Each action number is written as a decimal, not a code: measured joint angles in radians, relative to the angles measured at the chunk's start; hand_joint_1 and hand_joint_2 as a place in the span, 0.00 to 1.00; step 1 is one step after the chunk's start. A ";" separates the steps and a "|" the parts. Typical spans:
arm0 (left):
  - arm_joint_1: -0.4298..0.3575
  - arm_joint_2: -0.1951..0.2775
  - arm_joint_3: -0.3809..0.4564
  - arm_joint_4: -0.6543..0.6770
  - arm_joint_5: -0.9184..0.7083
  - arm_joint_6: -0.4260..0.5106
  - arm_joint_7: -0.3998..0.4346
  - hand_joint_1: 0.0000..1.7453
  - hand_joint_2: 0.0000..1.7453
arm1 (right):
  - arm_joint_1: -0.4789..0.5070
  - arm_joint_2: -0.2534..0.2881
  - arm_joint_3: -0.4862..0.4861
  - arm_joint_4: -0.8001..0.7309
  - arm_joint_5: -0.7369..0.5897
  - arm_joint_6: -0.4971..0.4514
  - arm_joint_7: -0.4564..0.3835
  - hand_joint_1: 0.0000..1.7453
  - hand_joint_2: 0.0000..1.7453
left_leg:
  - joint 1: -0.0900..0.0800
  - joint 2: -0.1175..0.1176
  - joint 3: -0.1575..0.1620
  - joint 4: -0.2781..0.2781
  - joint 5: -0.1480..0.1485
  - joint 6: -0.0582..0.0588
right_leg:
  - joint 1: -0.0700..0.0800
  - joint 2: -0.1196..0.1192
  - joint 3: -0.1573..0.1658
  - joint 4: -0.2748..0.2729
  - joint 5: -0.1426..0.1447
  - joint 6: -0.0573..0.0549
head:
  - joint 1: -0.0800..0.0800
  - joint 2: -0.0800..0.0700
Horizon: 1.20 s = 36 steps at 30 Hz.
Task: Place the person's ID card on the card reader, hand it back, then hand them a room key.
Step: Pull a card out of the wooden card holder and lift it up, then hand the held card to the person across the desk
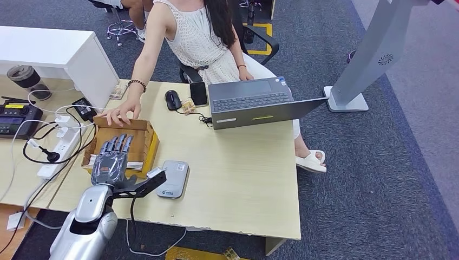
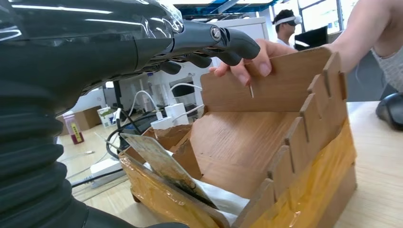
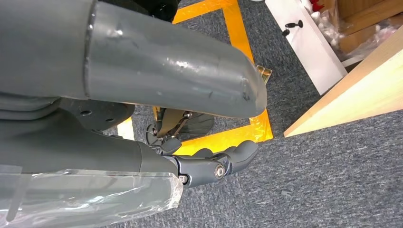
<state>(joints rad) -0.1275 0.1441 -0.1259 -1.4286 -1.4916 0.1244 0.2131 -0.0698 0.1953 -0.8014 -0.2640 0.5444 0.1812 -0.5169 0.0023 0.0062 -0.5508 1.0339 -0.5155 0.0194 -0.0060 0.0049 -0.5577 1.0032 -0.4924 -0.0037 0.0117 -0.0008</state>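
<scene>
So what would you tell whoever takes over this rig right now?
Left robot hand: fingers spread, holding nothing, hovering over the wooden box.
Right robot hand: hangs beside the table above the carpet, with nothing seen in it; its fingers are too hidden to tell whether it is open or shut.
Things: a card leans inside the box. The person's hand rests on the box's far edge. The card reader lies just right of the box with no card on top.
Done: cannot tell whether the ID step is finished.
Left: probably pick a card from the box and hand it over.
</scene>
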 joint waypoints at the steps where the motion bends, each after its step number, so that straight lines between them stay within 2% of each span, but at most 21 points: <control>1: 0.001 0.002 0.000 0.001 0.000 -0.001 0.005 0.00 1.00 | 0.000 0.000 0.000 0.000 0.000 0.000 0.000 0.00 0.00 | 0.000 0.000 0.000 0.000 0.000 0.000 | 0.000 0.000 0.000 0.000 0.000 0.000 | 0.000 0.000; 15: 0.026 0.019 0.013 0.005 0.005 -0.005 0.019 0.00 1.00 | 0.000 0.000 -0.007 0.000 0.012 0.000 0.002 0.00 0.00 | 0.000 0.000 0.000 0.000 0.000 0.000 | 0.000 0.000 0.000 0.000 0.000 0.000 | 0.000 0.000; 19: 0.027 0.021 0.013 0.005 0.006 -0.005 0.019 1.00 1.00 | 0.000 0.000 -0.007 0.000 0.012 0.000 0.002 0.00 0.00 | 0.000 0.000 0.000 0.000 0.000 0.000 | 0.000 0.000 0.000 0.000 0.000 0.000 | 0.000 0.000; 36: 0.039 0.022 0.025 0.005 0.053 0.014 -0.023 1.00 1.00 | 0.000 0.000 -0.007 0.000 0.017 0.001 0.001 0.00 0.00 | 0.000 0.000 0.000 0.000 0.000 0.000 | 0.000 0.000 0.000 0.000 0.000 0.000 | 0.000 0.000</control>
<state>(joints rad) -0.0886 0.1664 -0.1007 -1.4237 -1.4389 0.1388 0.1896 -0.0694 0.1953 -0.8083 -0.2637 0.5612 0.1819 -0.5161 0.0024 0.0059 -0.5511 1.0339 -0.5155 0.0194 -0.0060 0.0046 -0.5577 1.0033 -0.4924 -0.0037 0.0117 -0.0008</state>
